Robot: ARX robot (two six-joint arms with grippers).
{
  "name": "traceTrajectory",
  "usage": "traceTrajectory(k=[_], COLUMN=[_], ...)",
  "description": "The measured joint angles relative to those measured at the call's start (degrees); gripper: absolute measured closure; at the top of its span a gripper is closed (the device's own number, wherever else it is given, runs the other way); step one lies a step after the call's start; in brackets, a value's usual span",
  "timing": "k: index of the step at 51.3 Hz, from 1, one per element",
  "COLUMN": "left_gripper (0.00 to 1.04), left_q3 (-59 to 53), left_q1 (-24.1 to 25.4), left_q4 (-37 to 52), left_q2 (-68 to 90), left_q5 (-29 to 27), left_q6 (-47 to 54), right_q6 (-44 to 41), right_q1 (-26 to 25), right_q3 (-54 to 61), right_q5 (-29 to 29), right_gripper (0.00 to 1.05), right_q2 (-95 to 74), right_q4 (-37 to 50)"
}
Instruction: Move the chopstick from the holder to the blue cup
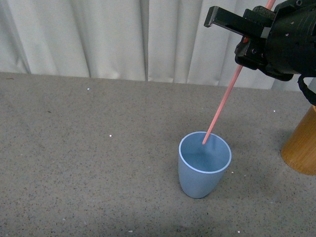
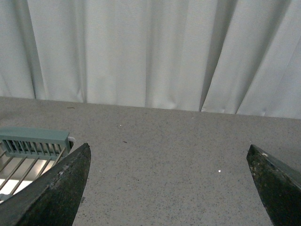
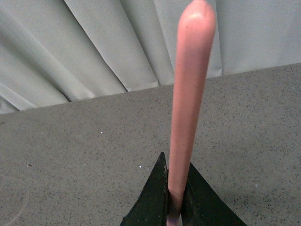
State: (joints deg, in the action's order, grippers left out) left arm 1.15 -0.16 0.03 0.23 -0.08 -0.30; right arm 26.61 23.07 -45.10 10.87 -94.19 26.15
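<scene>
The salmon-pink chopstick (image 1: 223, 106) slants down from my right gripper (image 1: 247, 35), which is shut on its upper part at the top right of the front view. Its lower tip sits inside the mouth of the light blue cup (image 1: 200, 180), near the far rim. The cup stands upright on the grey table. The orange-brown wooden holder (image 1: 302, 148) stands to the right of the cup, cut off by the frame edge. The right wrist view shows the chopstick (image 3: 188, 94) pinched between the dark fingers of the right gripper (image 3: 175, 188). My left gripper (image 2: 168, 148) is open over bare table.
A white curtain (image 1: 123, 34) hangs along the far edge of the speckled grey table (image 1: 89, 148). A grey-green wire rack (image 2: 33, 141) lies beside the left gripper in the left wrist view.
</scene>
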Motion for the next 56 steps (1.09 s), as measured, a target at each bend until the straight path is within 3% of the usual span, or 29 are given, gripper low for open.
traceTrajectory(k=[11, 14, 32, 36, 42, 45, 49, 56], left_gripper=[0.07, 0.07, 0.07, 0.07, 0.07, 0.07, 0.07, 0.07], left_q3=[0.0, 0.0, 0.0, 0.0, 0.0, 0.0, 0.0, 0.0], left_q1=[0.0, 0.0, 0.0, 0.0, 0.0, 0.0, 0.0, 0.0], left_q4=[0.0, 0.0, 0.0, 0.0, 0.0, 0.0, 0.0, 0.0], left_q2=[0.0, 0.0, 0.0, 0.0, 0.0, 0.0, 0.0, 0.0], left_q5=[0.0, 0.0, 0.0, 0.0, 0.0, 0.1, 0.0, 0.0], left_q6=[0.0, 0.0, 0.0, 0.0, 0.0, 0.0, 0.0, 0.0], right_q6=[-0.1, -0.3, -2.1, -2.9, -5.3, -12.2, -19.5, -24.1], right_q1=[0.4, 0.5, 0.6, -0.4, -3.3, -5.6, -9.3, -14.6], right_q3=[0.0, 0.0, 0.6, 2.6, 8.0, 15.4, 23.9, 36.5], right_q5=[-0.1, 0.0, 1.1, 1.3, 0.9, 4.2, 1.6, -2.2], right_gripper=[1.02, 0.96, 0.19, 0.08, 0.11, 0.23, 0.35, 0.57], right_q2=[0.0, 0.0, 0.5, 2.3, 7.6, 10.4, 16.3, 31.6], right_q4=[0.0, 0.0, -0.1, 0.2, 2.6, 17.8, 27.4, 26.9])
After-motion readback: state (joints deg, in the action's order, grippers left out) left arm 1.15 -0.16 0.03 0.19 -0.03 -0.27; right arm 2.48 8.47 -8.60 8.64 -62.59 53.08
